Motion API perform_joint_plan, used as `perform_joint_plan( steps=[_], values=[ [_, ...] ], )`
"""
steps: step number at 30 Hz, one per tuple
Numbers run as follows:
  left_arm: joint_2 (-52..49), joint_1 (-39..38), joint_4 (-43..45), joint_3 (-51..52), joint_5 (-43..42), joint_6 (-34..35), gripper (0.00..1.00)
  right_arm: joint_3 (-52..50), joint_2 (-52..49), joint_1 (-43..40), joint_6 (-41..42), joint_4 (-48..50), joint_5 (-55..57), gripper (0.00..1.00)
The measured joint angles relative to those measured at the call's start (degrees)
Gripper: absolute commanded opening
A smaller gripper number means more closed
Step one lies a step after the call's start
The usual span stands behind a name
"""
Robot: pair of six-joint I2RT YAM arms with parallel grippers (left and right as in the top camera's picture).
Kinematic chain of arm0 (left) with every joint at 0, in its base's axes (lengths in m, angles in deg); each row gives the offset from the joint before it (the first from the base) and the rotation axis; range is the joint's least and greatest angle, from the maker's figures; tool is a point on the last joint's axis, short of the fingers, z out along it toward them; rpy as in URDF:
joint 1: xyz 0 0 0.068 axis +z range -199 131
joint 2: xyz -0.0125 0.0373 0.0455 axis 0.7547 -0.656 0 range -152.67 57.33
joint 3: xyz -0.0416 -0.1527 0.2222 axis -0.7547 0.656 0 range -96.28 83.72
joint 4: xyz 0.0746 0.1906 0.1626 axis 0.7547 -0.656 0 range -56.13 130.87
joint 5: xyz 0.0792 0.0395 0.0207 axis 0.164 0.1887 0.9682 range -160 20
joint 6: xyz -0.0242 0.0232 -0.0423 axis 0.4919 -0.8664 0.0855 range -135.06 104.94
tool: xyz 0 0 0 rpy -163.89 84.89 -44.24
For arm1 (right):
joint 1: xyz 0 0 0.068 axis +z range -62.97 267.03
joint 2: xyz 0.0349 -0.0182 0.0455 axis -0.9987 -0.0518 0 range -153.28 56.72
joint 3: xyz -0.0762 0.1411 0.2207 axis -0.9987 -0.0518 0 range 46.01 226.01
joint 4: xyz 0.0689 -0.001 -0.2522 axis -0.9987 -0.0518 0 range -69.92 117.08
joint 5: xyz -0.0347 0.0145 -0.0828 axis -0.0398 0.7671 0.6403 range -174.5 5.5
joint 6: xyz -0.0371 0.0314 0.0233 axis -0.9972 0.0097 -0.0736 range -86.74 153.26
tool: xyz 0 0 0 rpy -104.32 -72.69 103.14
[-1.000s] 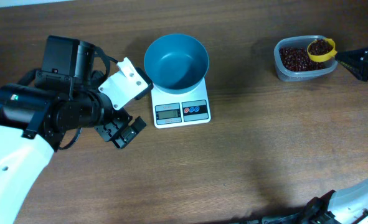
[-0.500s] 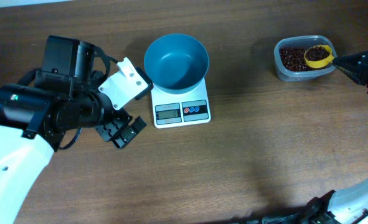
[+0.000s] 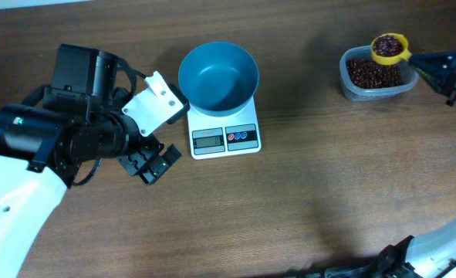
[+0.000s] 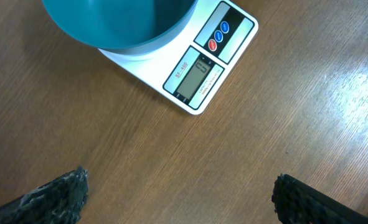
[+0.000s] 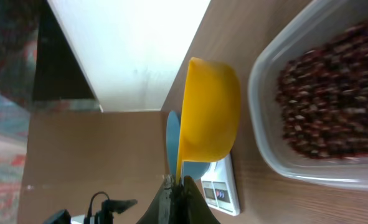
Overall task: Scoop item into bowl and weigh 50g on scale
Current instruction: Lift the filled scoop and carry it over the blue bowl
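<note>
Overhead, the right jaws seem clenched on the scoop (image 3: 402, 49), which holds beans (image 3: 386, 44) above the tub (image 3: 351, 92). Bowl (image 3: 217, 75) sits on the scale (image 3: 226, 140); left jaws released, just beside it.

Overhead downward, wrists close, scale (image 3: 226, 137) shared

Robotics lab bench: wood-grain table (image 3: 328, 177), plain white wall (image 5: 127, 50), small kitchen scale (image 3: 226, 139).

The empty blue bowl (image 3: 217, 75) sits upright on the little white scale (image 3: 226, 137), and the small red-brown beans (image 3: 368, 73) lie heaped together in a clear tub (image 3: 378, 94), some in a yellow scoop (image 3: 388, 48).
</note>
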Motion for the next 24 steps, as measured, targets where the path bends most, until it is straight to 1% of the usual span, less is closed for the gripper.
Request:
perform_joint_plan(
  steps=[7, 16, 19, 21, 24],
  values=[
    [0.00, 0.00, -0.02, 0.00, 0.00, -0.02, 0.99, -0.04, 0.00, 15.04, 0.02, 0.04, -2.01, 0.04],
    [0.00, -0.04, -0.02, 0.00, -0.02, 0.00, 0.99, -0.04, -0.02, 29.79, 0.04, 2.16, -3.17, 0.04],
    [0.00, -0.04, 0.00, 0.00, 0.00, 0.00, 0.99, -0.13, -0.04, 33.53, 0.11, 5.14, -3.15, 0.04],
    [0.00, -0.04, -0.02, -0.02, 0.00, 0.00, 0.99, -0.26, -0.09, 35.28, 2.36, 9.14, -3.39, 0.04],
    [0.00, -0.04, 0.00, -0.15, 0.00, 0.00, 0.99, -0.50, -0.15, 37.33, 9.07, 18.45, -3.58, 0.04]
  ],
)
